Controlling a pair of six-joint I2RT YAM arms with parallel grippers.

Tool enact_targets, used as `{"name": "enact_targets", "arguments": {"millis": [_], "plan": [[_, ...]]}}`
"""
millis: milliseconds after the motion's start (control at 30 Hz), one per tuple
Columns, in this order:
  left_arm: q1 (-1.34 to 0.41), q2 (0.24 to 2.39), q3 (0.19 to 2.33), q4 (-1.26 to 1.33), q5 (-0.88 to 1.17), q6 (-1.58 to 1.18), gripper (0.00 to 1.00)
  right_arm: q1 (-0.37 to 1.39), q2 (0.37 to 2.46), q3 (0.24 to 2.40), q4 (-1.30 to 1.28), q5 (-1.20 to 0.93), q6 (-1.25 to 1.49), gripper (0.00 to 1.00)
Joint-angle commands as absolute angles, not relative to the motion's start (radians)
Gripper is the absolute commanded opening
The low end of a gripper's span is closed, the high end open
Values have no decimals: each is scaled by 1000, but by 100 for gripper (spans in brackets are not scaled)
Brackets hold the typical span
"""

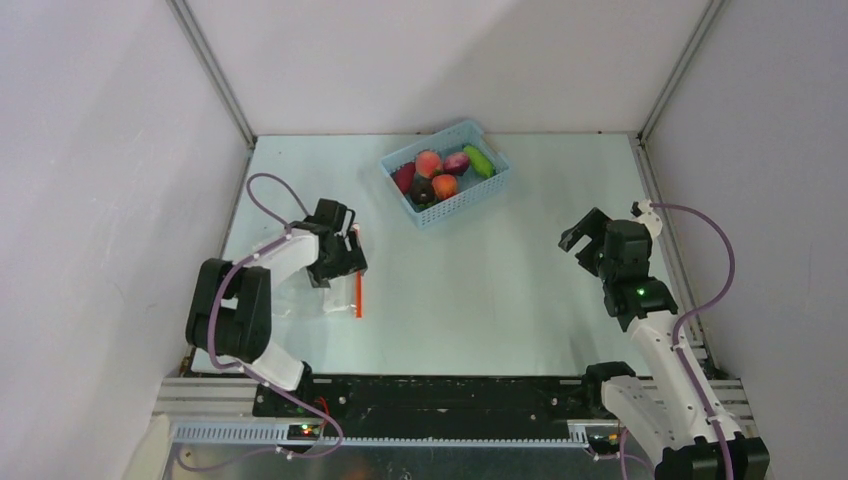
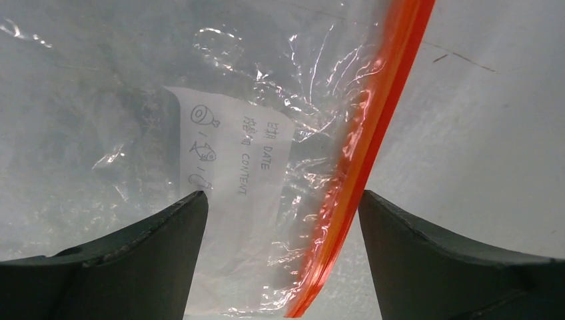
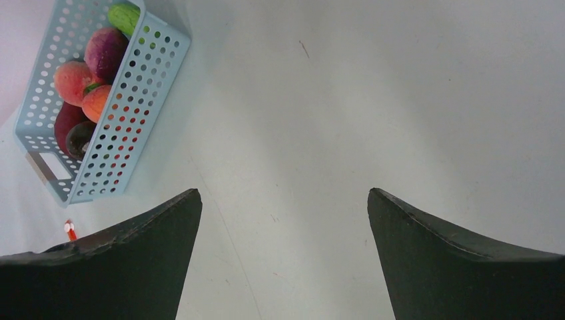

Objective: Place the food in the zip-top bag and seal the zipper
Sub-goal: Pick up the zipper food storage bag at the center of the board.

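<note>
Left gripper (image 2: pixel 283 200) first: its jaws are spread wide, one finger over the clear bag (image 2: pixel 133 100), the other over the table (image 2: pixel 493 120), and the single orange zipper (image 2: pixel 373 133) runs between them. From here I can't tell whether the fingers touch the plastic. One white label (image 2: pixel 230 153) reading DATE and CONTENT sits on the bag beside the zipper.

Right gripper (image 3: pixel 285 200) now: jaws open too, over the table.

Pulling out to the top view, one light-blue basket (image 1: pixel 445 205) sits at the far middle. All the food (image 1: pixel 428 163) is inside it, six pieces: one red, one peach, one orange, one purple, one dark, one long green. The bag lies flat, well apart from the basket, on its left and nearer the arm bases. The right gripper hangs well apart on the basket's right, also nearer.
</note>
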State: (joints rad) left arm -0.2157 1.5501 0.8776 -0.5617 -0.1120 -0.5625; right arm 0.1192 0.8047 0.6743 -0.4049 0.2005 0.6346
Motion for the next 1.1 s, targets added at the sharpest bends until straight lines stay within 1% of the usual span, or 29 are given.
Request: {"name": "enact_targets", "arguments": {"millis": [0,167,200,233,267,300,333,367,400,433,467,533,667,733,833,867,933,1000,1067], "plan": [[-222,1599,923,-528,-108,-514,88,115,808,671,-367,187,622,99],[-231,1633,922,-522,-103,-505,76,113,811,663,-366,186,617,100],[-233,1638,921,-521,-102,-503,71,113,810,663,-368,192,617,99],[-236,1644,921,-519,-103,-501,68,113,810,662,-370,193,618,100],[-238,1649,923,-519,-104,-503,60,113,810,660,-370,193,620,100],[-243,1657,924,-517,-103,-502,56,112,810,660,-370,193,620,99],[-246,1661,925,-516,-101,-501,48,113,810,659,-372,192,620,99],[-253,1667,927,-516,-99,-502,44,113,809,658,-375,192,620,99],[-256,1670,928,-518,-95,-501,33,113,809,658,-377,195,619,100],[-263,1671,933,-521,-94,-502,28,112,807,658,-379,196,618,100],[-267,1669,935,-526,-93,-504,16,112,805,658,-381,195,618,100],[-283,1655,938,-523,-87,-504,2,111,800,658,-381,182,609,100],[-340,1585,937,-509,-60,-495,0,113,780,656,-365,115,591,99],[-375,1530,939,-507,-56,-491,0,113,767,648,-336,37,581,99],[-431,1416,933,-491,-27,-490,0,130,755,628,-248,-177,563,98],[-460,1367,929,-478,-19,-490,0,142,757,625,-231,-210,560,97],[-502,1301,920,-462,-9,-493,0,213,774,623,-186,-250,556,97],[-535,1246,911,-447,5,-510,0,375,807,623,-113,-223,552,97],[-559,1208,909,-430,47,-523,0,487,862,624,-34,-188,557,96]]}}
